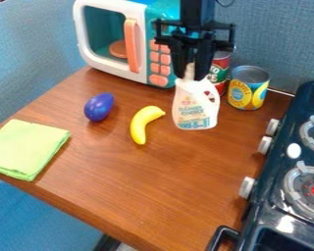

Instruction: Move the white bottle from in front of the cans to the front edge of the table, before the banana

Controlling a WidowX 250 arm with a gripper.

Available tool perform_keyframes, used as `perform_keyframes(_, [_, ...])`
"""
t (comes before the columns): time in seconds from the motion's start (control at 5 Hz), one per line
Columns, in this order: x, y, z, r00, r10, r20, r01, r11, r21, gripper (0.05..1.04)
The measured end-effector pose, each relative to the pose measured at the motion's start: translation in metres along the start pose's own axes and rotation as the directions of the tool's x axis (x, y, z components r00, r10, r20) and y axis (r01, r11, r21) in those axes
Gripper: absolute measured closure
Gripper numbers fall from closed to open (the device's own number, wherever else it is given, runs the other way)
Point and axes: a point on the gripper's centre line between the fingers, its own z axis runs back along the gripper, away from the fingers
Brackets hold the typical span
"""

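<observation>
One white bottle point(196, 110) stands upright, or nearly so, toward the back of the brown table point(153, 196), its neck between the two fingers of the black gripper point(191, 73). The fingers are closed in on the neck from both sides and appear to grip it; whether the base touches the table is hard to tell. The bottle has a handle loop on its right side and a printed label, and its contents are hidden.

Two cans are close by. The red and green can point(220, 69) is just behind the bottle and the gripper, which partly cover it. The yellow and blue can point(248, 89) is to the right, near the stove point(307, 100); what either can holds cannot be seen.

Behind and to the left is a toy microwave point(114, 73) with a white frame, an orange handle point(131, 45) and orange buttons point(160, 80). A round orange plate point(118, 49) shows inside it through the window.

In front of the microwave lie a purple egg-shaped toy point(99, 107) and, nearer the bottle but apart from it, a yellow banana point(143, 123). A folded green cloth point(25, 147) lies at the left edge of the table. The stove, with burners and white knobs, borders the right side.
</observation>
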Motion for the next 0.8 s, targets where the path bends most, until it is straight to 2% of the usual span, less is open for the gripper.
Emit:
perform_keyframes(0.2, [-0.033,0.007,0.008,0.991,-0.131,0.004,0.131,0.991,0.031,0.698])
perform_keyframes(0.4, [-0.062,0.013,-0.003,0.974,-0.227,-0.012,0.228,0.971,0.068,0.698])
perform_keyframes(0.6, [-0.08,0.01,-0.025,0.961,-0.267,-0.074,0.274,0.958,0.089,0.698])
perform_keyframes(0.8, [-0.088,0.005,-0.034,0.946,-0.306,-0.103,0.315,0.945,0.085,0.698])
